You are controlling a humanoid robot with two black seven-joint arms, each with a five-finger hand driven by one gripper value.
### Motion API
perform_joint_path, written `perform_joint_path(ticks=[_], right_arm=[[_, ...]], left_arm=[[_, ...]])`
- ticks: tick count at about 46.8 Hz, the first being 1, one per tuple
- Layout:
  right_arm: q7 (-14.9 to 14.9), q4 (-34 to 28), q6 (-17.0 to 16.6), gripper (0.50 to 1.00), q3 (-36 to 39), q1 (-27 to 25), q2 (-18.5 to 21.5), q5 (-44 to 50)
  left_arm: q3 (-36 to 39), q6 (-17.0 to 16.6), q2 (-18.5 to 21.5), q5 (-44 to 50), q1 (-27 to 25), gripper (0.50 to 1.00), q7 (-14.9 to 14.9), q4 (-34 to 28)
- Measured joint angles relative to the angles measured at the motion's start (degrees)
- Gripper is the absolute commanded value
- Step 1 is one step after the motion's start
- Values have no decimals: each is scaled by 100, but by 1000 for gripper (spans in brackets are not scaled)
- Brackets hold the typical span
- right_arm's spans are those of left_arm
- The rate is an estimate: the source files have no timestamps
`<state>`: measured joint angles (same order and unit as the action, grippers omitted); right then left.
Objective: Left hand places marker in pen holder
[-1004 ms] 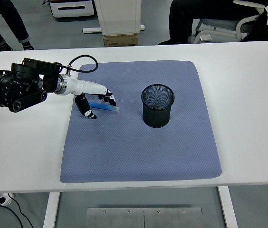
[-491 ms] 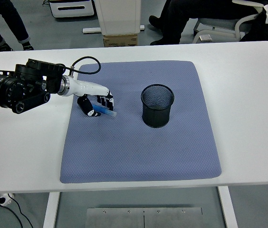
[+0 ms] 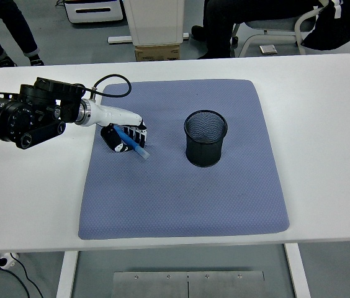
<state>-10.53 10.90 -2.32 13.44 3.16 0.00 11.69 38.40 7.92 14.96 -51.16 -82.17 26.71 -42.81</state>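
I see the blue marker (image 3: pixel 132 142) near the mat's (image 3: pixel 181 205) left edge, upper half, tilted w/ its lower end toward the mat centre, part hidden. Black mesh pen holder (image 3: pixel 205 138) stands upright, open top, right of mat centre, well apart from marker.

blue marker (image 3: pixel 130 140), black (mesh) pen holder (image 3: pixel 205 138)

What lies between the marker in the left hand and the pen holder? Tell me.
Only bare blue mat: the head view shows nothing between the marker, gripped by the left hand, and the pen holder.
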Motion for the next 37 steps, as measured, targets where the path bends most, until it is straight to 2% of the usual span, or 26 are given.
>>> perform_joint_path(ticks=[37], right_arm=[[-2, 0, -2, 1000, 0, 0, 0, 0]], left_arm=[[-213, 30, 47, 98, -116, 500, 17, 46]])
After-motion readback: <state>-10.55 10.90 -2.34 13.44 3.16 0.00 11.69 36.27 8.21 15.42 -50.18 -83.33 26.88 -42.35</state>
